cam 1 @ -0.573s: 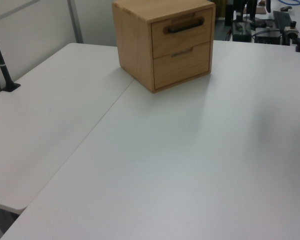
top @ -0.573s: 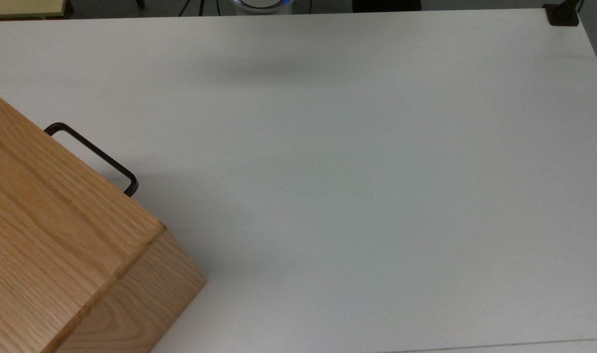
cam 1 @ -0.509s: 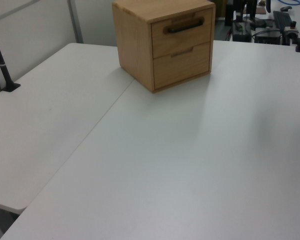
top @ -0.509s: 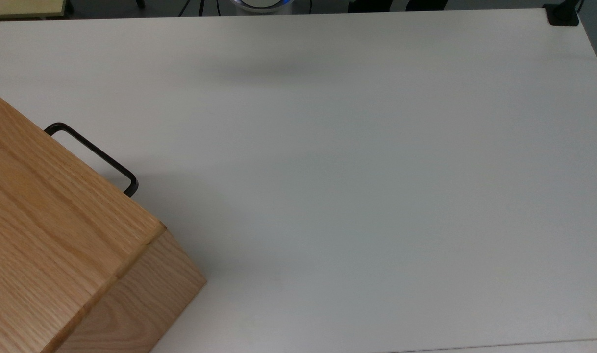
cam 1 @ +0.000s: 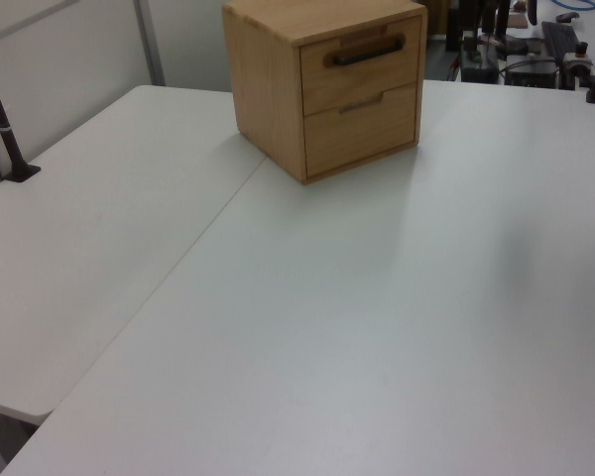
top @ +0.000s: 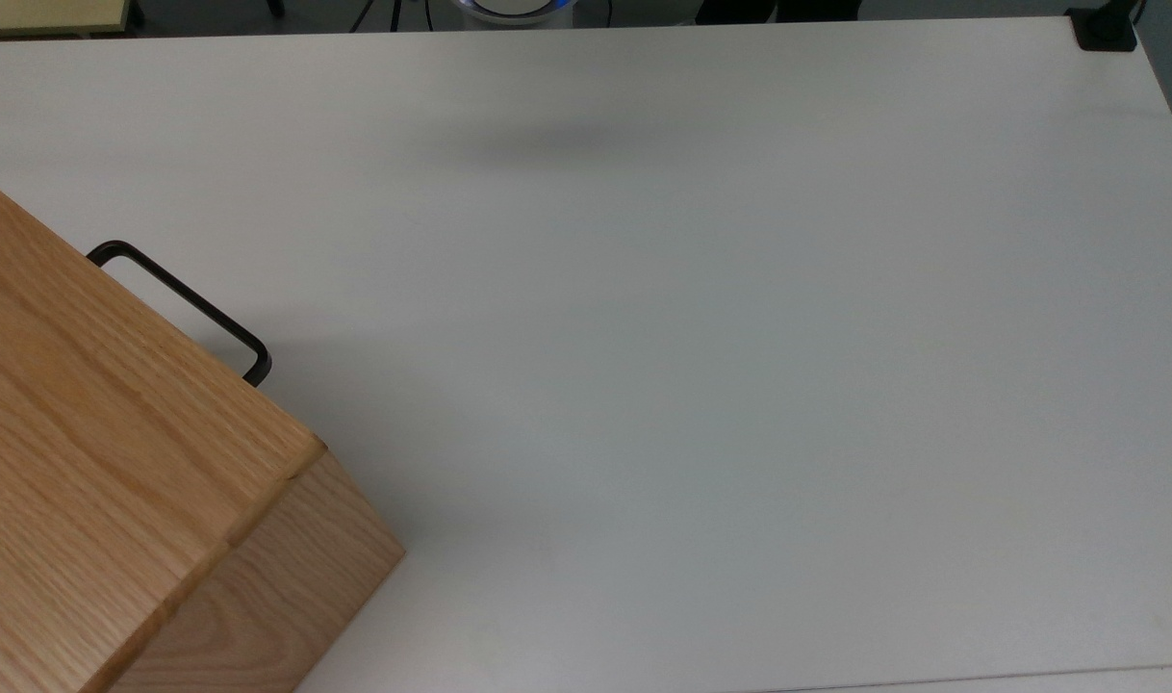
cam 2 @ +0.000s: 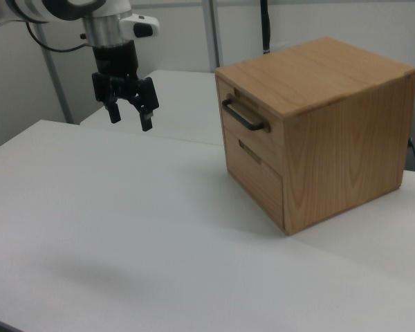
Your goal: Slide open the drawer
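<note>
Though shut, drawer well apart from spread pincer.

I saw even, diffuse overhead light; soft shadows lay on the table beside the cabinet; no glare.

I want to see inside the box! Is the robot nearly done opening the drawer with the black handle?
Not yet. Nothing looks done: the drawer sits shut, flush in the wooden cabinet. In hand: the gripper hangs open above the white table, off to the right view's left of the handle, touching nothing. Left: reach the handle, close on it, and slide the drawer out.
</note>
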`<state>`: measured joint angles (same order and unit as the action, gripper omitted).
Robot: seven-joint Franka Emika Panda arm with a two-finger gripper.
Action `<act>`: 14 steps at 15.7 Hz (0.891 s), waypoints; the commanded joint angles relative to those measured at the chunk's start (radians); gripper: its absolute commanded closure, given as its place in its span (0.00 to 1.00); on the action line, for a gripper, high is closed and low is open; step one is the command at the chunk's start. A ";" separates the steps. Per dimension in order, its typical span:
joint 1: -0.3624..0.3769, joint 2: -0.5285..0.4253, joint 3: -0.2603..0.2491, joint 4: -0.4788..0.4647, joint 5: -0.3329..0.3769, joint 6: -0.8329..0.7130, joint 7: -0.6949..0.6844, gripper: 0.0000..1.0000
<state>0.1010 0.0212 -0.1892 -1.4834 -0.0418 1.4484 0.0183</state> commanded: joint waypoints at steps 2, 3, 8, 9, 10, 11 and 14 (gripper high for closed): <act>0.043 0.026 -0.006 -0.006 -0.003 -0.010 -0.081 0.00; 0.040 0.031 -0.006 -0.006 0.000 -0.002 -0.095 0.00; 0.026 0.051 -0.010 -0.008 -0.007 0.202 -0.412 0.00; 0.013 0.060 -0.010 -0.008 -0.010 0.252 -0.507 0.00; -0.006 0.080 -0.010 -0.002 -0.013 0.291 -0.596 0.00; -0.021 0.097 -0.010 -0.001 -0.023 0.328 -0.674 0.00; -0.035 0.147 -0.010 -0.001 -0.079 0.524 -0.745 0.00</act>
<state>0.0749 0.1189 -0.1953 -1.4854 -0.0724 1.8112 -0.6396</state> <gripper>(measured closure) 0.000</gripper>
